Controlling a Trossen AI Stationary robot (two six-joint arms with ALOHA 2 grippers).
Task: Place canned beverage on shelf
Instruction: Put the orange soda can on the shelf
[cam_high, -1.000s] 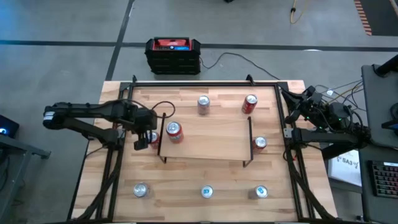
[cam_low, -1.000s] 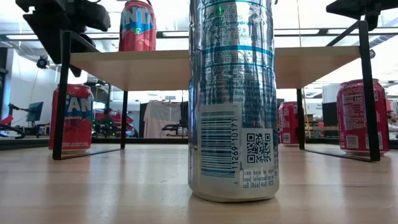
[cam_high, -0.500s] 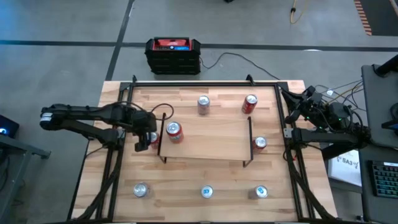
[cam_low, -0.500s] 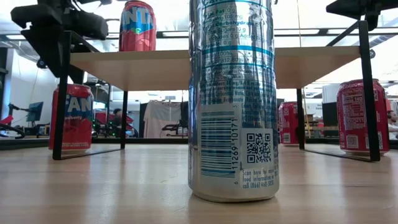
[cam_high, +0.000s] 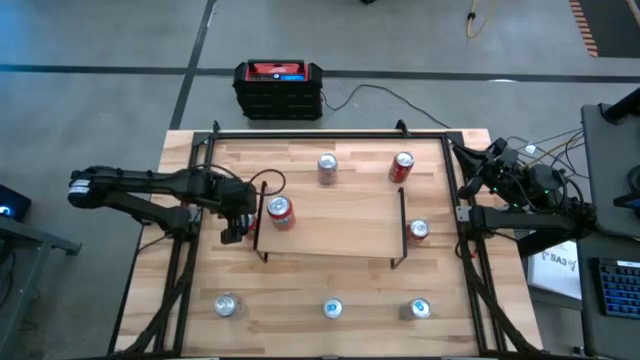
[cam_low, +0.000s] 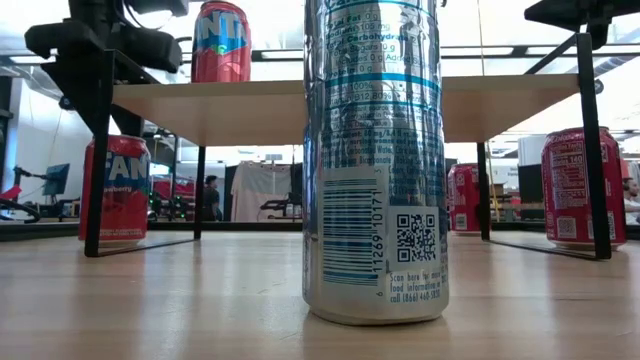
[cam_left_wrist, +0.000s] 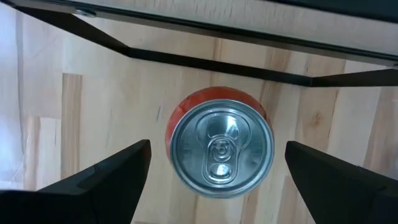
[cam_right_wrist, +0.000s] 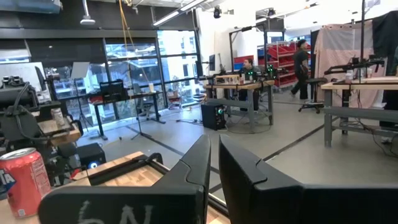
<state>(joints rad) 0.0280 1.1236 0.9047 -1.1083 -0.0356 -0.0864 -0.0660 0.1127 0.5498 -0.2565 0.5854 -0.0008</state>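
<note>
Left claw (cam_high: 233, 228) spread wide, hanging over a red can (cam_left_wrist: 221, 149) on the worktop (cam_high: 330, 275) beside the shelf (cam_high: 330, 222), can body partly hidden in high view, another red can (cam_high: 280, 211) on shelf, right claw (cam_right_wrist: 212, 163) clenched shut.

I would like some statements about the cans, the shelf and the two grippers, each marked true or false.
1. One red can stands on the shelf. True.
2. The left gripper is closed around a can. False: its fingers are open, apart from the red can that stands on the table directly below it, beside the shelf's left end.
3. The right gripper is shut and holds nothing. True; that arm waits at the table's right edge.
4. Three silver cans stand in a row along the table's near edge, the middle one close to the low camera. True.
5. The shelf lies tipped on its side. False: it stands level on its black legs.
</note>
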